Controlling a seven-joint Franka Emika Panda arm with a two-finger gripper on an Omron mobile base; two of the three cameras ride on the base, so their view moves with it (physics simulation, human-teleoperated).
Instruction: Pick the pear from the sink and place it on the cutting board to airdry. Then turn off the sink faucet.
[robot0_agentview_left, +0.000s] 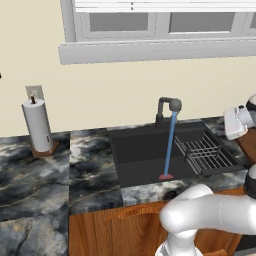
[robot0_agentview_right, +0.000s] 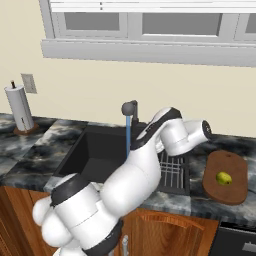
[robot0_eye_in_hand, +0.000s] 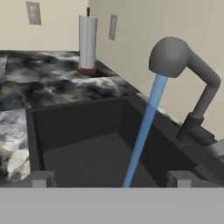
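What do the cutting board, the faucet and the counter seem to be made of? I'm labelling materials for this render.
The cutting board looks like wood: flat reddish-brown, matte. The sink faucet looks like dark grey metal, smooth with a dull sheen, though coated plastic can't be ruled out. The counter looks like polished stone, marbled grey, black and white.

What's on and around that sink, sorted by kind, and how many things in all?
Fruit: 1, the pear
Boards: 1, the cutting board
Faucets: 1, the sink faucet, running
Racks: 1, the wire rack
Paper-towel rolls: 1, the paper-towel roll
Total: 5
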